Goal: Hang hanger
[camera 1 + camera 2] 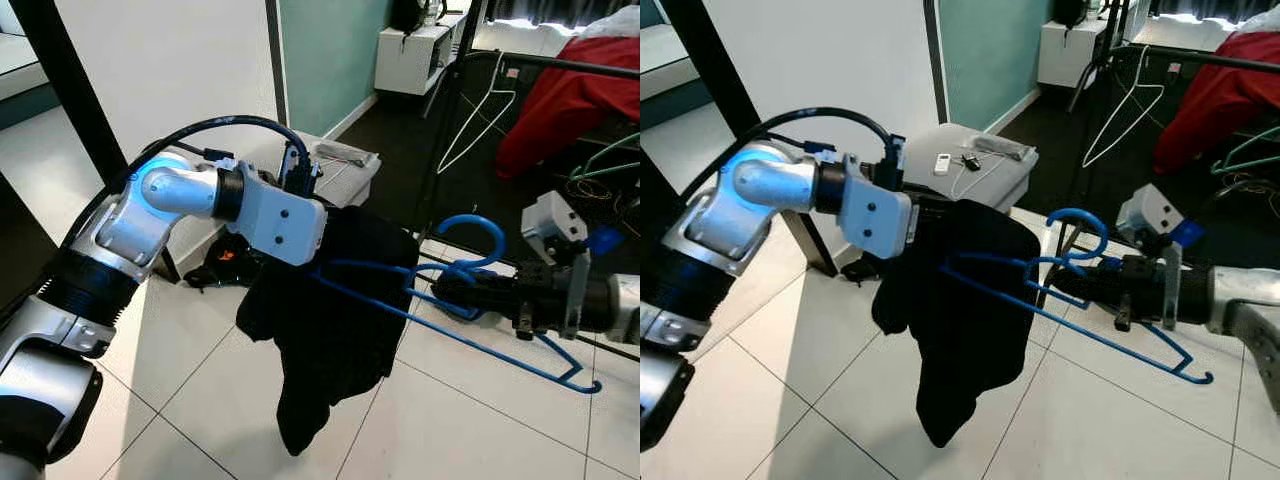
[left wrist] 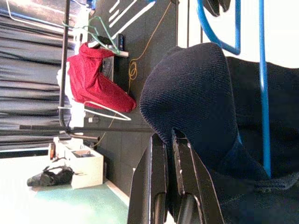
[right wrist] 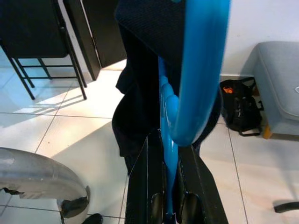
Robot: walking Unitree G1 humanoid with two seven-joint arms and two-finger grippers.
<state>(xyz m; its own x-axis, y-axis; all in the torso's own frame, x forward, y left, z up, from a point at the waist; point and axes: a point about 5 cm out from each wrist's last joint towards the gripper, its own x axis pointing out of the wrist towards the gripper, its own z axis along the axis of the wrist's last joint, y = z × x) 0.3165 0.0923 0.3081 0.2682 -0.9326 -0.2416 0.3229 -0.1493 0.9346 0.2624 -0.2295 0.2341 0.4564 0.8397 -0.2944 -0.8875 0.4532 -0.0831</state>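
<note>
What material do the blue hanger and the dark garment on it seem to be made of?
The blue hanger looks like thin metal wire with a glossy blue coating, or perhaps plastic: slim rods, shiny highlights. The dark garment looks like knitted cloth, matte: the left wrist view shows a fine ribbed weave and it droops softly.

We see our left gripper [image 2: 169,140] with its two black fingers [image 2: 154,186] pinched together on the edge of a dark navy knit garment [image 2: 196,102]. A blue hanger [image 2: 262,84] runs across the cloth. Beyond stand a black clothes rail [image 2: 65,70], a red garment [image 2: 96,81] and a white hanger [image 2: 105,109].
</note>
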